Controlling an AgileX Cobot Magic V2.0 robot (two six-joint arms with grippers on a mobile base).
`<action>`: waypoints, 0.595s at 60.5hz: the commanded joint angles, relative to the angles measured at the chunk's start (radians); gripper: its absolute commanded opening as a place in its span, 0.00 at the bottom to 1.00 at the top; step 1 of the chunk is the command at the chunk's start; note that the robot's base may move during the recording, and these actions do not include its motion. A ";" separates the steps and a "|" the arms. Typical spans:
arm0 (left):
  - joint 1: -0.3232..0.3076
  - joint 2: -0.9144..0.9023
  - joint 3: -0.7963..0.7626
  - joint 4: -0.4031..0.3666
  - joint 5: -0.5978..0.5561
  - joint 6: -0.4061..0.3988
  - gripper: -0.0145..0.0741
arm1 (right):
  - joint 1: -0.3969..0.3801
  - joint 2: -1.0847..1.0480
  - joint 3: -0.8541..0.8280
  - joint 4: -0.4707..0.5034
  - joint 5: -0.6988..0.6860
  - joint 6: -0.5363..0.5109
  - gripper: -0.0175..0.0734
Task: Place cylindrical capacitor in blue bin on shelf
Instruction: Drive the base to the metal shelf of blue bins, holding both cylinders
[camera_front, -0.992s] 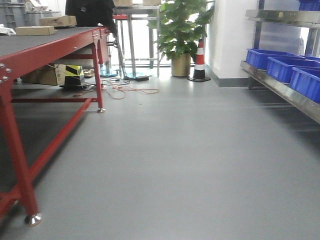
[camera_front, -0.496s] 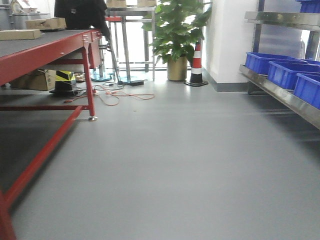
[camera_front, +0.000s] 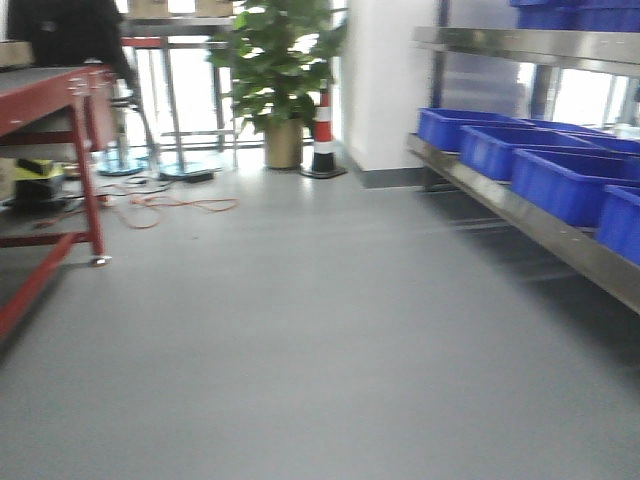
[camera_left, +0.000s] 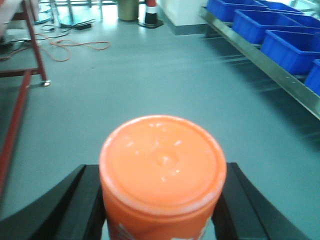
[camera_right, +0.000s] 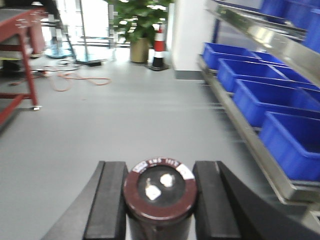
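Observation:
The cylindrical capacitor (camera_right: 160, 192), a dark maroon stub with two metal terminals on its top, stands between the black fingers of my right gripper (camera_right: 160, 166), which is shut on it. My left gripper (camera_left: 159, 170) is shut on an orange lidded can (camera_left: 162, 155). The steel shelf (camera_front: 520, 215) runs along the right side, with a row of blue bins (camera_front: 565, 180) on its lower level. In the right wrist view the shelf (camera_right: 250, 140) and its blue bins (camera_right: 295, 137) lie ahead to the right, well apart from the capacitor. Neither gripper shows in the front view.
A red-framed table (camera_front: 60, 90) stands at the left. At the back are a potted plant (camera_front: 280, 70), a striped traffic cone (camera_front: 322, 135) and orange cables (camera_front: 160, 205) on the grey floor. A dark-clothed person (camera_front: 70, 30) is behind the table.
The front view has swung to the right: the red table has slid toward the left edge, and the shelf with its blue bins fills more of the right side.

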 joint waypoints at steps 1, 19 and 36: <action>-0.007 -0.004 0.000 -0.004 -0.023 0.000 0.04 | 0.002 -0.001 -0.005 -0.008 -0.025 -0.003 0.01; -0.007 -0.004 0.000 -0.004 -0.023 0.000 0.04 | 0.002 -0.001 -0.005 -0.008 -0.025 -0.003 0.01; -0.007 -0.004 0.000 -0.004 -0.023 0.000 0.04 | 0.002 -0.001 -0.005 -0.008 -0.025 -0.003 0.01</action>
